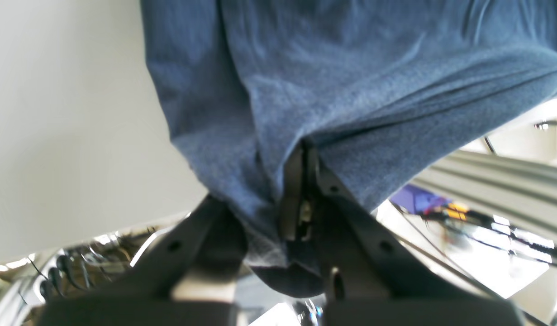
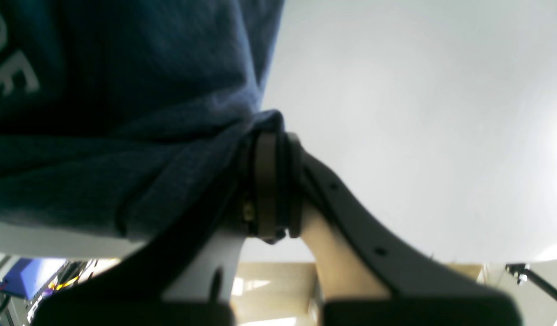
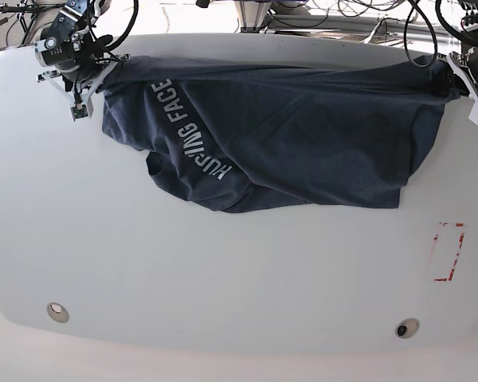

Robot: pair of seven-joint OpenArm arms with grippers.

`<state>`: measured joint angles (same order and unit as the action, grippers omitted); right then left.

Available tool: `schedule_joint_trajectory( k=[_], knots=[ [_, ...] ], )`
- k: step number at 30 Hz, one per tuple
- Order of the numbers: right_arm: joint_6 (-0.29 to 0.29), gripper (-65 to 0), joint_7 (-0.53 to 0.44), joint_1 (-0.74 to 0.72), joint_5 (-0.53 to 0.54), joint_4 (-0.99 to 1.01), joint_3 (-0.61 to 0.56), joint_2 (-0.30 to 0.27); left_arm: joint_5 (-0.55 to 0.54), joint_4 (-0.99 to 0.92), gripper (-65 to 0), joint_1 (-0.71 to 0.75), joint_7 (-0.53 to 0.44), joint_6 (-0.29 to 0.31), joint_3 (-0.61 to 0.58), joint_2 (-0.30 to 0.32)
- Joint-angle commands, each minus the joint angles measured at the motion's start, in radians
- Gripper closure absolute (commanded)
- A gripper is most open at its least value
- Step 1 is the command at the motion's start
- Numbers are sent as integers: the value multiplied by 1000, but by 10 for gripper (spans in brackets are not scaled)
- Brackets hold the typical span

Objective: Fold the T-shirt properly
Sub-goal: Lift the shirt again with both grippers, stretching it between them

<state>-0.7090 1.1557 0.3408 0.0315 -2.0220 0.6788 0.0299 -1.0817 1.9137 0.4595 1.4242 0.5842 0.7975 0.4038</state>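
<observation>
Clamping both top corners of the T-shirt, left jaws and right jaws stretch it across the surface toward six o'clock. Risk: uneven tension could pull one corner free, bunching fabric.

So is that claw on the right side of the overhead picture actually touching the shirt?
Touching. In the left wrist view the left gripper is closed with the T-shirt fabric pinched between its fingers. The base view shows the same corner bunched at the gripper.

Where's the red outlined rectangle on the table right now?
In the base view, the red outlined rectangle sits near the table's right edge, below the T-shirt's right end.
</observation>
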Motion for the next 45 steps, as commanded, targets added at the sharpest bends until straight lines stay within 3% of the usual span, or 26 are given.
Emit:
schedule_joint_trajectory(
  k=[1,11,15,24,28,45],
  knots=[
    [11,0,-16,-67,-40,-19,9,-22,18,13,0,-94,-28,-2,13,27],
    [11,0,-16,-299,-41,-16,9,-69,33,8,0,-473,-28,-5,-14,33],
    [11,0,-12,-409,-41,-16,8,-78,105,8,0,-621,-28,-5,-83,51],
    [11,0,50,-633,-41,-16,-72,-192,239,7,0,-911,-28,-5,-215,51],
    [11,0,85,-741,-41,-10,-95,-242,298,-9,0,-1030,-28,-5,-283,19],
    [11,0,111,-1093,-41,4,-333,-425,504,-118,0,-1421,-28,-5,-390,-61]
  ],
)
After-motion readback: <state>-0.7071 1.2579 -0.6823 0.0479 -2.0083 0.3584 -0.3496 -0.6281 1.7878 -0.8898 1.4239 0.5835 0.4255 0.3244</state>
